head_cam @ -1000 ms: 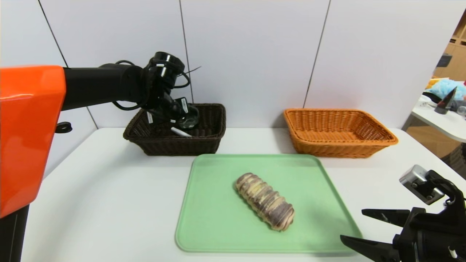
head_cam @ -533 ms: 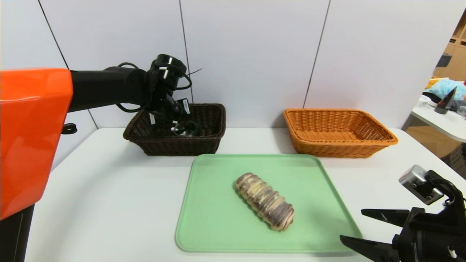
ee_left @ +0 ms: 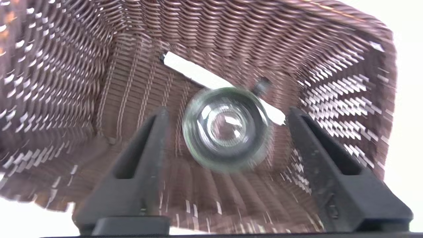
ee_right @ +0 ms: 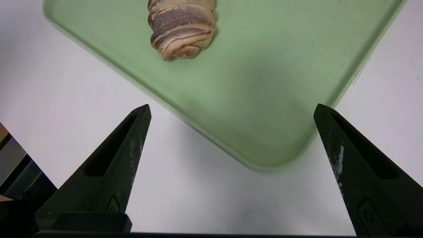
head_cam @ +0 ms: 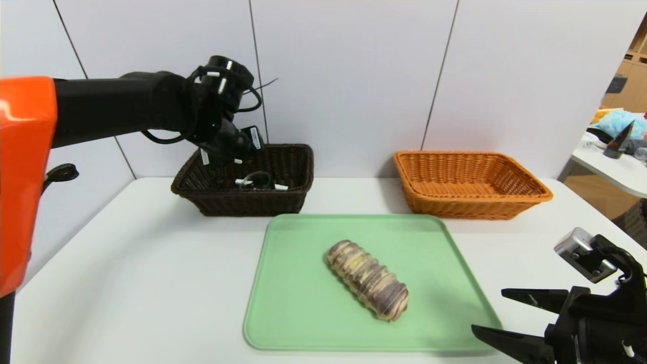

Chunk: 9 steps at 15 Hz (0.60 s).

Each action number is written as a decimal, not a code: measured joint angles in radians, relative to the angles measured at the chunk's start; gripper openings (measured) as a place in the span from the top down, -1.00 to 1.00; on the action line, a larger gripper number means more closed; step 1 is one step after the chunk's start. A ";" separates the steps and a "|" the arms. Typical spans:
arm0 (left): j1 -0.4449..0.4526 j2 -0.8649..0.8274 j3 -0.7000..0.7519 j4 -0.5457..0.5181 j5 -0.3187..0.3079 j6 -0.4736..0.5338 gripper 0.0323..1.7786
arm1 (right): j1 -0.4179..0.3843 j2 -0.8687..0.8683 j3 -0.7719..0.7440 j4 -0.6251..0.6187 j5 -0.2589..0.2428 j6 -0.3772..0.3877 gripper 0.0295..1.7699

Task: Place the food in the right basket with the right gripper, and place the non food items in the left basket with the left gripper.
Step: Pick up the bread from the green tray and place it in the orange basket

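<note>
The clear glass jar [head_cam: 257, 180] lies in the dark brown left basket [head_cam: 222, 199], resting across the white marker [head_cam: 280, 187]. My left gripper [head_cam: 233, 150] hangs open just above them. In the left wrist view the jar [ee_left: 228, 127] sits free below the spread fingers [ee_left: 148, 155], on top of the marker [ee_left: 195, 72], touching neither finger. The striped roll [head_cam: 367, 279] lies on the green tray [head_cam: 303, 313]. My right gripper [head_cam: 488, 311] stands open at the tray's near right corner, empty. The roll's end [ee_right: 181, 29] shows beyond the right gripper [ee_right: 233, 106]. The orange right basket [head_cam: 470, 184] holds nothing.
Both baskets stand against the back wall, with a bare strip of white table [head_cam: 136, 283] between them. The tray [ee_right: 264, 82] fills the middle front. A side table with clutter [head_cam: 619, 146] stands off to the far right.
My left gripper has opened and let the jar drop into the dark basket onto the marker, then risen a little. The right arm and the roll have not moved.
</note>
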 joint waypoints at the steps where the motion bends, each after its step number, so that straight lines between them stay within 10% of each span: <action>1: -0.019 -0.026 0.000 0.028 0.000 -0.014 -0.55 | 0.001 0.000 -0.006 0.000 0.000 0.000 -0.92; 9: -0.190 -0.203 0.113 0.192 -0.003 -0.083 -0.78 | 0.053 0.011 -0.083 0.001 0.003 -0.012 -0.92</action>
